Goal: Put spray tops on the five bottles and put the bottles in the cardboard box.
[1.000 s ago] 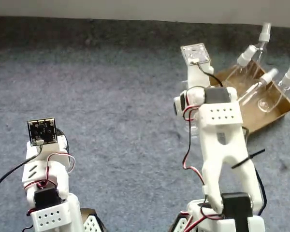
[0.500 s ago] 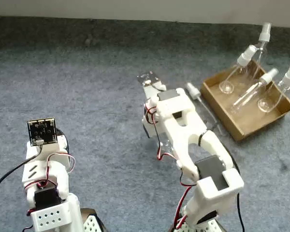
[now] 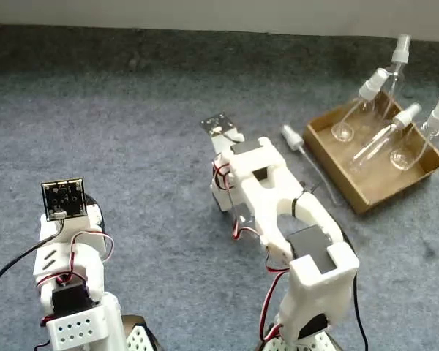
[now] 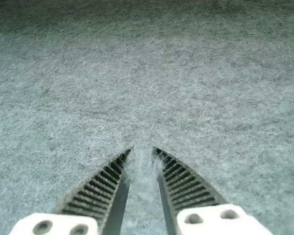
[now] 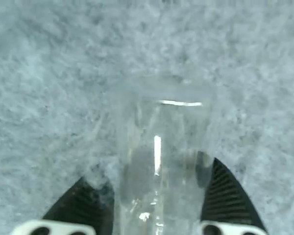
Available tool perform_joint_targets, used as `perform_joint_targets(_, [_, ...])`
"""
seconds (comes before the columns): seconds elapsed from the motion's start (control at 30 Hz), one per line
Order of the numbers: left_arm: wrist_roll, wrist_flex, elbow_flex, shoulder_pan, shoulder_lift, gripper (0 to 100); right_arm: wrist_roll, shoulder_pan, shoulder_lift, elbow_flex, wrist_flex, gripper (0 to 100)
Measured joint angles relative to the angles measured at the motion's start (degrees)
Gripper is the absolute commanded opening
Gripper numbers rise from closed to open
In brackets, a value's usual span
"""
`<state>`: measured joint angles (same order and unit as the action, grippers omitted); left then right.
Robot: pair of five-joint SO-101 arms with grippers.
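Observation:
My right gripper (image 5: 154,181) is opening around a clear bottle (image 5: 159,142) with no spray top, down on the grey carpet. In the high view the right arm (image 3: 278,201) bends over the middle of the table. A loose white spray top (image 3: 293,137) with its long tube lies on the carpet between that arm and the cardboard box (image 3: 336,172). Several clear bottles with white spray tops (image 3: 366,110) lie in the box. My left gripper (image 4: 143,151) hangs over bare carpet, shut, with nothing between its fingers.
The left arm (image 3: 69,256) is folded back at the near left corner. Grey carpet covers the whole table. The cardboard box sits at the far right, close to the back edge.
The right arm has swung left from beside the box to the middle of the table, taking the bottle along. The left arm has stayed still.

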<state>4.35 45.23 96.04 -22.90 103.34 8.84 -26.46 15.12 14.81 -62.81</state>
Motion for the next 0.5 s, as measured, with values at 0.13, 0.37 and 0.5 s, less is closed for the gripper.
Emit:
perform_joint_targets(0.13, [0.0, 0.0, 0.0, 0.0, 0.0, 2, 0.1, -0.3, 0.1, -0.2, -2.4, 38.0])
perform_joint_targets(0.37, [0.0, 0.0, 0.0, 0.0, 0.0, 2, 7.5, -0.2, 0.2, -10.2, -17.4, 38.0])
perform_joint_targets(0.5, [0.0, 0.0, 0.0, 0.0, 0.0, 2, 8.5, -0.2, 0.2, -18.7, -27.9, 37.9])
